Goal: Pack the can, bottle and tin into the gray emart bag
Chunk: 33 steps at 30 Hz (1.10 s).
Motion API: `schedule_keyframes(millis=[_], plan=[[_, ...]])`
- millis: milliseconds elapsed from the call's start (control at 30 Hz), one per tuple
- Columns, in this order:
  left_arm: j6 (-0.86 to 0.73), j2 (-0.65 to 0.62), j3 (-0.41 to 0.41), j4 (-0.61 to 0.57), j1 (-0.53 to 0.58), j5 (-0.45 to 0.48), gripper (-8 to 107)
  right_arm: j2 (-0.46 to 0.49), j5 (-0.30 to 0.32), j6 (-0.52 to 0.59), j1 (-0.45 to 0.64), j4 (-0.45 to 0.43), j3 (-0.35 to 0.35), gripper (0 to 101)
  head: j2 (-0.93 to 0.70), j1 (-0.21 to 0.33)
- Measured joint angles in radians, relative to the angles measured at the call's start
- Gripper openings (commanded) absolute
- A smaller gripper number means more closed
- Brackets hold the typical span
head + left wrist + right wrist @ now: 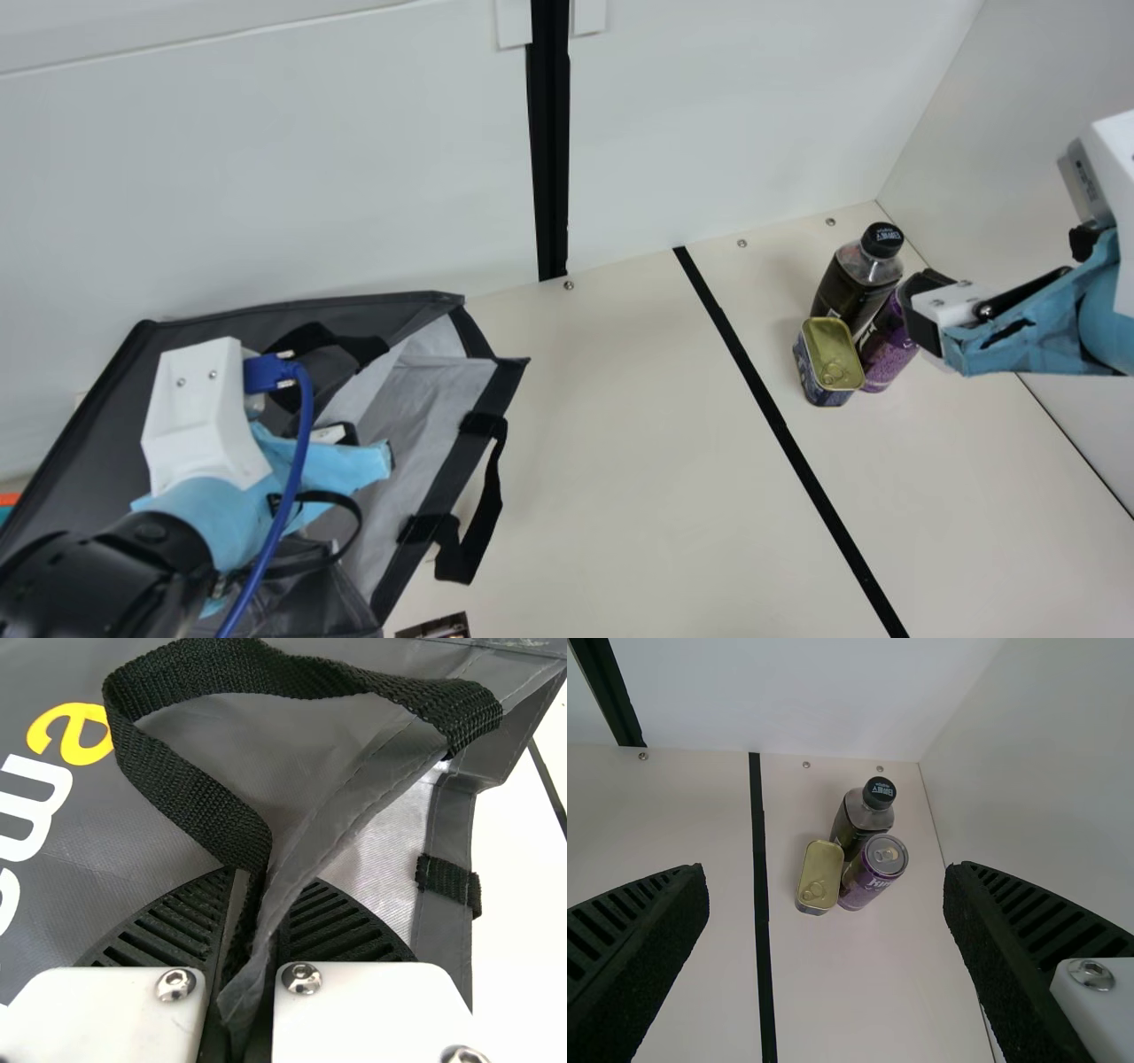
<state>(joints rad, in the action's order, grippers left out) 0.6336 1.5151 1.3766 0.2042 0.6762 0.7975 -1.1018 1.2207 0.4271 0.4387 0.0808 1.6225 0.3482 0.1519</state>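
The purple can (pixel 886 346) stands upright on the table (pixel 620 461) at the main view's right, close beside the bottle (pixel 858 275) and the tin (pixel 831 354). There the right tool (pixel 921 310) hides part of it, but the right wrist view gives its whole top and pull tab. The bottle is upright, with a dark cap; the tin's gold lid, with its ring, faces up. All three sit right of the black line (pixel 780 416) on the table, near the corner of the white walls (pixel 753 106). The right tool (pixel 826 881) is spread wide, with nothing between its fingers; its arm comes in from the main view's right edge, pointing inward. Well apart, at the main view's left, is the gray emart bag (pixel 97 425), its mouth open to a pale lining. The left arm reaches over it from the lower left, a blue cable (pixel 297 461) along it. In the left wrist view the left tool (pixel 261 904) pinches gray fabric and black strap (pixel 190 806); that view also gives yellow and white lettering (pixel 69 731) on the bag.
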Motion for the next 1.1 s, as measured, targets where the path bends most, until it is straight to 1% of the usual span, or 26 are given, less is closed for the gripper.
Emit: schedule_keyframes(millis=[1100], plan=[[-0.004,0.001,0.000,-0.007,-0.003,0.001,10,0.000,0.000,0.000,0.000,0.000,0.000,91,0.000,0.000]])
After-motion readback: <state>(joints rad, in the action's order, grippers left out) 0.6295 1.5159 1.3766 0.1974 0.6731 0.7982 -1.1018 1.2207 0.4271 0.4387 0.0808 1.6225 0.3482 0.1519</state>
